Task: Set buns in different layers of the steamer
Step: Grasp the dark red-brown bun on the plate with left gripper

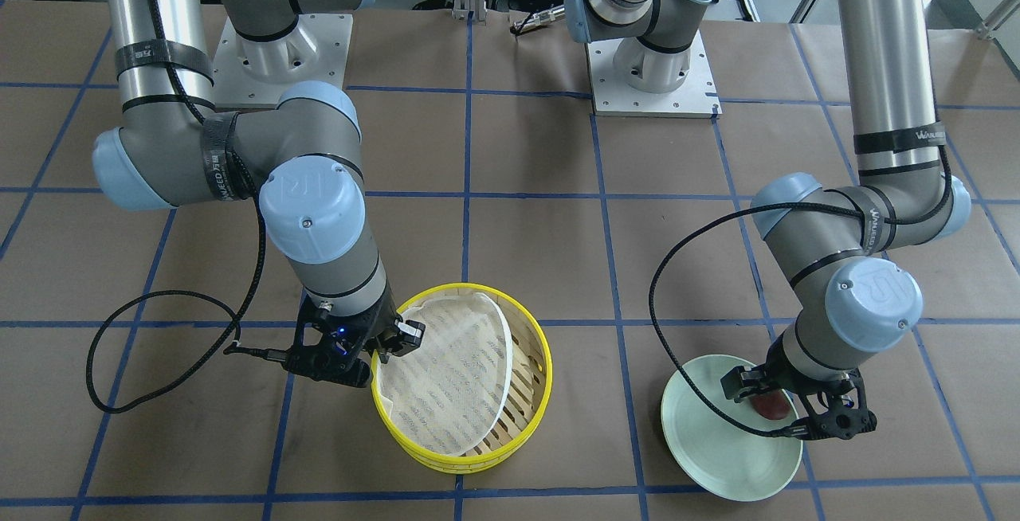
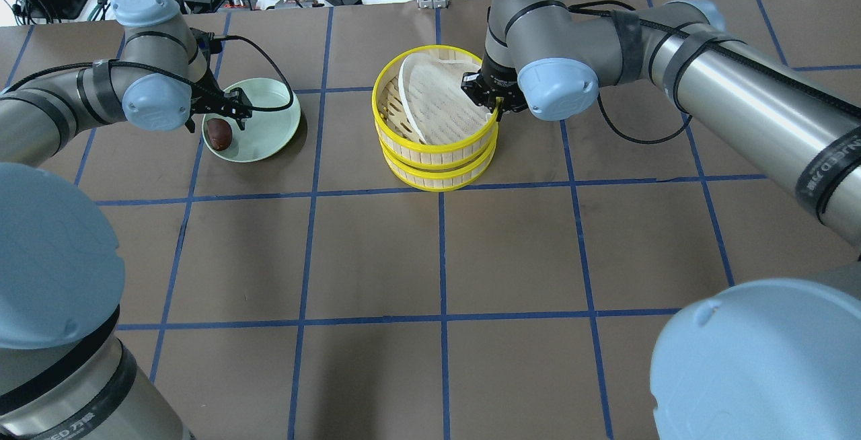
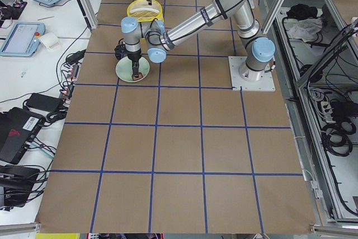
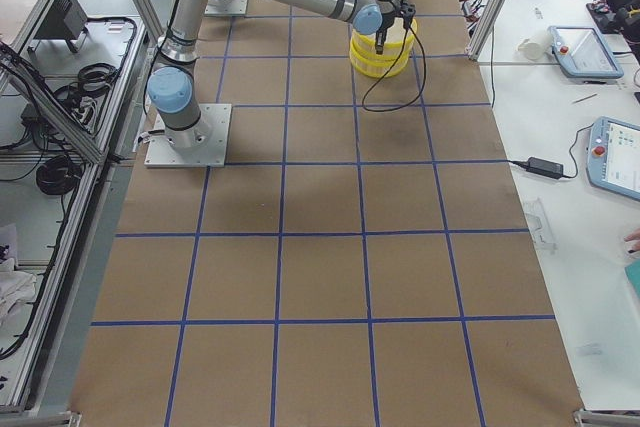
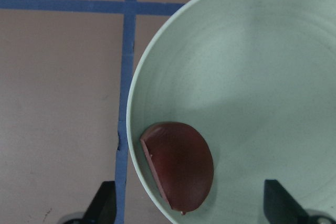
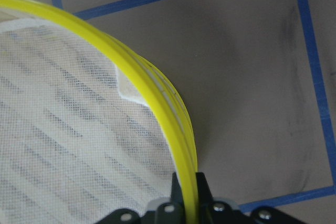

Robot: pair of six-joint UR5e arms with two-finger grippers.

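Note:
The dark reddish-brown bun (image 5: 181, 166) lies near the edge of the pale green plate (image 5: 262, 77), also seen from overhead (image 2: 218, 132). My left gripper (image 5: 191, 208) is open just above the bun, one finger on either side of it. Two yellow-rimmed steamer trays stand stacked, the top one (image 2: 437, 149) on the lower one (image 2: 437, 176). A white mesh liner (image 2: 444, 97) lies tilted in the top tray. My right gripper (image 6: 189, 203) is shut on the top tray's yellow rim (image 6: 152, 87). The cream-white bun is out of view.
The table is brown paper with blue tape grid lines (image 2: 440, 258). The plate (image 2: 269, 130) sits to the left of the steamer in the overhead view, about one grid square away. Both arm bases (image 1: 653, 67) stand at the robot's side.

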